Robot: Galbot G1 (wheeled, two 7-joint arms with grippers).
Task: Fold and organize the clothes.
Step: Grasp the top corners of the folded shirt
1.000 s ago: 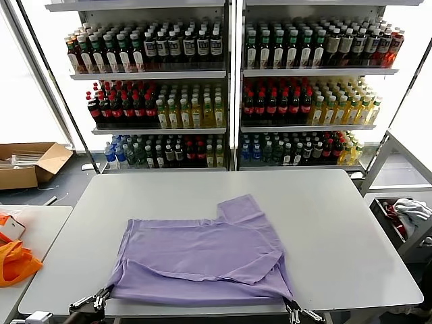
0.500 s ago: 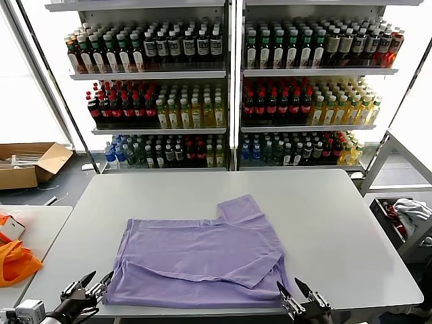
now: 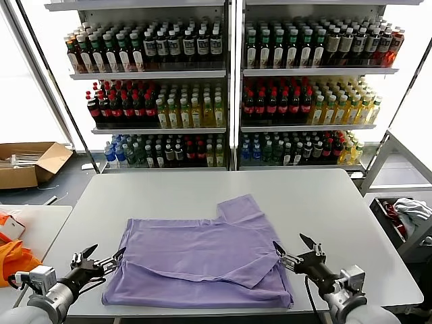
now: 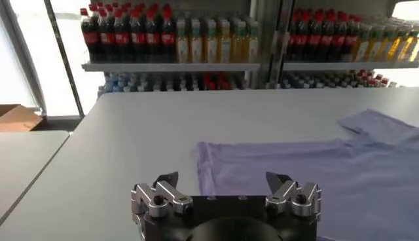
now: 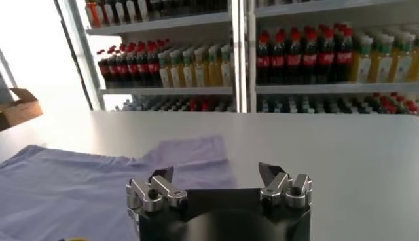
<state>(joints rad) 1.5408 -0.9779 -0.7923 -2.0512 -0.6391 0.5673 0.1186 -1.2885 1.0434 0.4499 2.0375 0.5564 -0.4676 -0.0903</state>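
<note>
We judge the job roughly half done. The shirt (image 3: 199, 260) lies flat on the table (image 3: 337, 216), near the front edge and a little left of centre. Its near hem looks turned up over the body, leaving a diagonal edge across the lower part, and one sleeve (image 3: 239, 208) sticks out toward the far side. So one fold seems made, but the cloth is a wide, uneven shape, not a tidy packet.

Our left claw (image 3: 100, 258) sits at the shirt's left edge with fingers spread wide, holding nothing. Our right claw (image 3: 293, 246) is just off the right edge, also spread and empty. The wrist views agree: the left one shows open fingertips (image 4: 165, 180) with the shirt (image 4: 308, 167) beyond them, and the right one shows open fingertips (image 5: 268, 173) above bare table, the shirt (image 5: 85, 180) off to one side.

What we think is left: tuck the sleeve in, fold the sides across, then halve the shirt again (the orange bag (image 3: 15, 262) on the side table is no part of this).
</note>
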